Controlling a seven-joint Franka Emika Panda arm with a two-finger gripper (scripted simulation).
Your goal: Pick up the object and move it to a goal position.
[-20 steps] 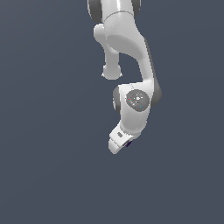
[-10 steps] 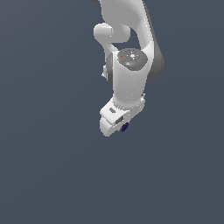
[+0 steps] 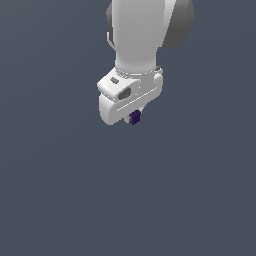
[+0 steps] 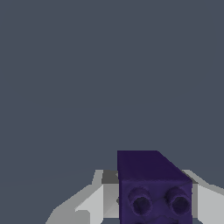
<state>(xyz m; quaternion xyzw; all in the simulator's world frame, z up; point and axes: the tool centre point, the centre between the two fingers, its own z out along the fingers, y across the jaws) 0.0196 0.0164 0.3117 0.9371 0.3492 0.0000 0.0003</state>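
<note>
Small dark purple, near-black cube (image 3: 134, 118) tucked just under the white robot gripper (image 3: 131, 112), poking out at the lower edge of the white hand housing in the exterior view. Wrist view: same cube (image 4: 153, 186) wedged between the two pale grey fingers (image 4: 92, 203), one flank against each side, two round hollow-topped studs on the face toward the camera. Jaws closed on the cube, by all appearances a firm pinch, contact on both sides. No desk edge, no shadow, no other thing visible around the cube; only flat slate-grey background, so height off any surface cannot be told. No goal marker visible in either view. Judged progress: pick-up done, cube in hand; carry to the goal position left to do, then arrival there. How near the goal lies cannot be read from these views. Risk judged low while the pinch holds; cube small against the fingers, so little margin if it slips.
</note>
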